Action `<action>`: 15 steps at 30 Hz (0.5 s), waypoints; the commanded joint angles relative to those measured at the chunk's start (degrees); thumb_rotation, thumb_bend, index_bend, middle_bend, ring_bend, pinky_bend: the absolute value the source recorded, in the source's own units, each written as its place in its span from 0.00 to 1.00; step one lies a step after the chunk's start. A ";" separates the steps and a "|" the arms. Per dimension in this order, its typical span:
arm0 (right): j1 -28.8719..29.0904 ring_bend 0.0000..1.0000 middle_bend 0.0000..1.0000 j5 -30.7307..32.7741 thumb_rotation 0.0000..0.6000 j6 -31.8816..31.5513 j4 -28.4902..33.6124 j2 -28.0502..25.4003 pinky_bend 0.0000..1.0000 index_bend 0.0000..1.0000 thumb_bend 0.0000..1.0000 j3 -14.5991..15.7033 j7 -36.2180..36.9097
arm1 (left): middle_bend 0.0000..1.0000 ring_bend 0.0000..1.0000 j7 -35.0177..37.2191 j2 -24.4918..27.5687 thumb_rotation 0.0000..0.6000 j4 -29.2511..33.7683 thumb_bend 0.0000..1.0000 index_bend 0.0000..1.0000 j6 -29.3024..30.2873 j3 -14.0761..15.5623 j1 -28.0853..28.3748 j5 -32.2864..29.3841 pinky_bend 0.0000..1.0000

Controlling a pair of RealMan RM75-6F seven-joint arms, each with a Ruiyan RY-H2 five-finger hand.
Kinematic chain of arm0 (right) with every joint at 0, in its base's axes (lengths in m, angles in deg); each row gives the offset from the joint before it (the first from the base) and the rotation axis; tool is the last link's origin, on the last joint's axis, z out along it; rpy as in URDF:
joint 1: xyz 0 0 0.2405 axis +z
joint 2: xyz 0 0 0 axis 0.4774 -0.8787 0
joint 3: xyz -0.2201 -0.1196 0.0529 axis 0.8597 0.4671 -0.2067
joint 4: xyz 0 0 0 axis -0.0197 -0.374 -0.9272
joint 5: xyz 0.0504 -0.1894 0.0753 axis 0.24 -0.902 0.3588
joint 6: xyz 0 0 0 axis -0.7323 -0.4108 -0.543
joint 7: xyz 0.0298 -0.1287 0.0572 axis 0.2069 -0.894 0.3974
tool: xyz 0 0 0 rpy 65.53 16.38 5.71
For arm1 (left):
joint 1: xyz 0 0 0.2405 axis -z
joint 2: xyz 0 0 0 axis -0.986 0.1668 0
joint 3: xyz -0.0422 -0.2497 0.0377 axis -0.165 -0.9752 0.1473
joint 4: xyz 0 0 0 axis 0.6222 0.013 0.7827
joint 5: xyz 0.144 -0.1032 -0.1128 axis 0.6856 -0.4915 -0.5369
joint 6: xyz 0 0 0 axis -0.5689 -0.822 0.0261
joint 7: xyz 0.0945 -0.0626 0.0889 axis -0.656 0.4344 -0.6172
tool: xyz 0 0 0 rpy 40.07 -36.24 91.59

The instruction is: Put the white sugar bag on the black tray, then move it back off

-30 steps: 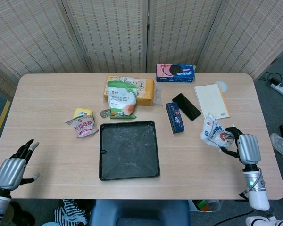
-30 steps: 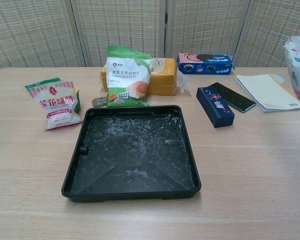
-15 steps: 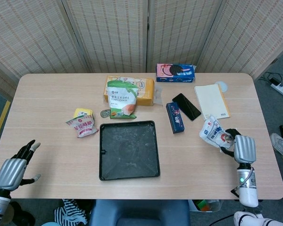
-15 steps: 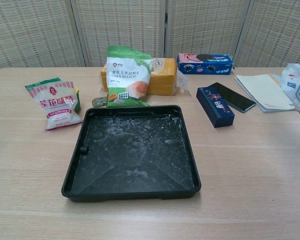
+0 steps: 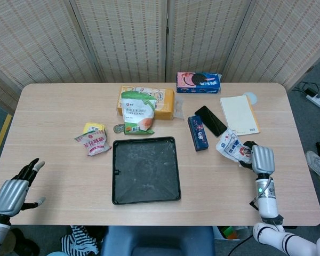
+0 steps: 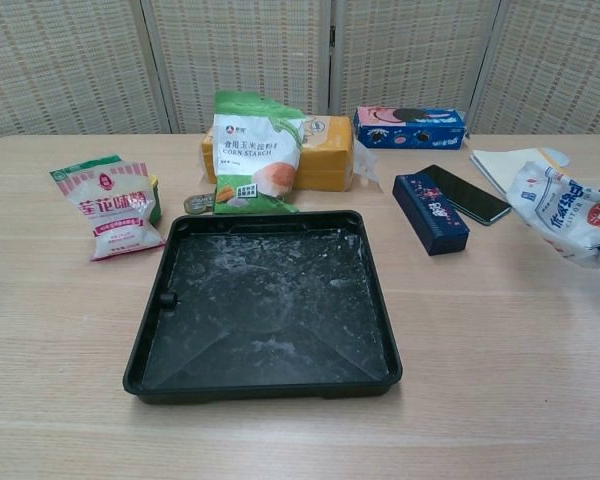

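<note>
the robot's left hand (image 5: 13, 193) hung at the near left corner of the pale wooden table (image 5: 64, 181), its fingers spread apart and holding nothing. it was far from everything else.

up and to the right of those fingers lay a small pink and white snack packet (image 5: 94, 142). past that stood a green and white corn starch bag (image 5: 138, 112), leaning on a flat orange box (image 5: 165, 103). the black plastic tray (image 5: 146, 169) sat in the middle with nothing in it, its floor smeared with pale marks.

further right lay a long dark blue box (image 5: 198, 133), a black phone (image 5: 210, 120) and a cream notebook (image 5: 239, 114). a blue and pink cookie box (image 5: 198, 82) sat at the back.

the white sugar bag with red and blue print (image 6: 563, 210) was in the right hand (image 5: 260, 159), with the fingers closed on its right end. it hung to the left of the fingers, tilted, and looked low, right down by the table top. it was well to the right of the tray, just past the dark blue box.

the bag looked soft and crinkly, like thin plastic with loose sugar inside. it would likely sag and shift when carried, and the skin might be slippery. it did not look heavy. holding one end lets it droop, so a grip around the fat middle seems safer.
</note>
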 commanded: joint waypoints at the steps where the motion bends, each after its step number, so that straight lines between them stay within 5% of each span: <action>1: 0.69 0.81 0.62 0.26 1.00 1.76 -1.03 0.90 0.93 0.62 0.48 -0.78 -1.03 | 0.01 0.13 0.10 0.07 1.00 0.08 0.22 0.04 0.07 0.07 -0.04 0.12 0.40; 6: 1.48 0.79 0.56 0.47 1.00 4.61 -0.84 1.00 0.91 0.55 0.48 -1.44 -2.42 | 0.01 0.13 0.23 0.20 1.00 0.18 0.22 0.04 0.38 0.16 -0.19 0.34 0.40; 11: 1.59 0.64 0.31 0.94 1.00 8.33 2.69 -1.38 0.81 0.22 0.48 -1.46 -3.02 | 0.01 0.13 0.64 0.40 1.00 0.20 0.22 0.04 0.60 0.10 -0.28 0.31 0.41; 15: 0.80 0.50 0.15 0.58 1.00 7.65 6.36 -3.60 0.75 0.07 0.47 -1.59 -3.66 | 0.01 0.13 0.71 0.49 1.00 0.25 0.22 0.04 0.42 0.16 -0.27 0.25 0.41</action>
